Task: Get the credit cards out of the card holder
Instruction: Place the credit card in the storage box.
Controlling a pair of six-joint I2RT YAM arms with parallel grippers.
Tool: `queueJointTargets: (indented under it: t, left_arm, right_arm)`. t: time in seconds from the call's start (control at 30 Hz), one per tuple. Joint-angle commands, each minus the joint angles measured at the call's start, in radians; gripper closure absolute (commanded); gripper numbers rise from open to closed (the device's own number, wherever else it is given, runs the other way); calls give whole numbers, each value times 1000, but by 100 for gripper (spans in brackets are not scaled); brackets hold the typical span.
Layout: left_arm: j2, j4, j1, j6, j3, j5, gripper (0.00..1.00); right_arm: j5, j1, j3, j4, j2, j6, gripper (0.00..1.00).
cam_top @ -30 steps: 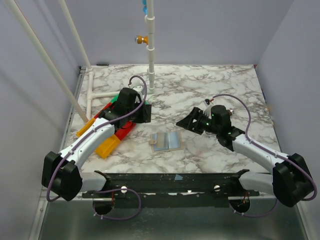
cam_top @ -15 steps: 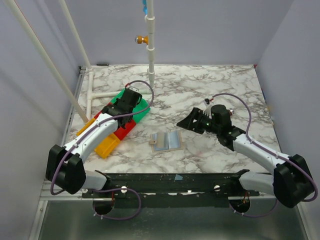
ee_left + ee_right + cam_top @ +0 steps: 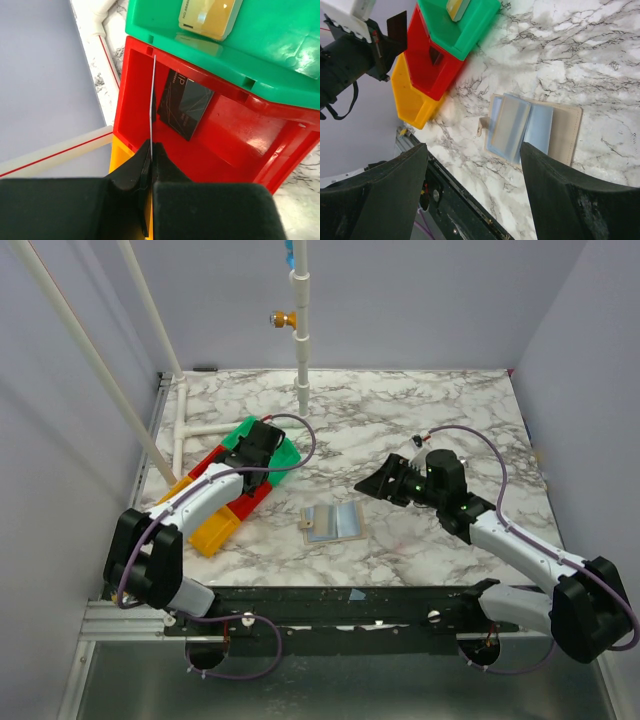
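Left fingers (image 3: 131, 172) with card (image 3: 151, 100) over red tray (image 3: 227, 132)

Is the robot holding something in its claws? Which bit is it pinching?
The left gripper pinches a thin card by one end, seen edge-on. The right gripper is open and holds nothing.

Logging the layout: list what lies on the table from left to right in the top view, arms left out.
Yellow tray → red tray → green tray → card holder.
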Motion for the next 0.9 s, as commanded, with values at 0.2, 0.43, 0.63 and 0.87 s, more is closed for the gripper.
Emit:
queueJointTargets:
  t: [0.2, 0.43, 0.63, 0.87]
  left_arm:
    - [108, -20, 38, 34, 14, -51, 100]
    - [127, -16, 73, 24, 13, -38, 100]
    - [190, -21, 92, 9, 34, -40, 100]
    - [249, -40, 117, -14, 78, -94, 100]
  right_arm:
    - [-8, -3, -4, -15, 13, -19, 22]
    - [-8, -2, 1, -18, 18, -23, 22]
    - [-4, -2, 4, -33, 10, -30, 22]
    - [-4, -2, 5, -41, 8, -34, 22]
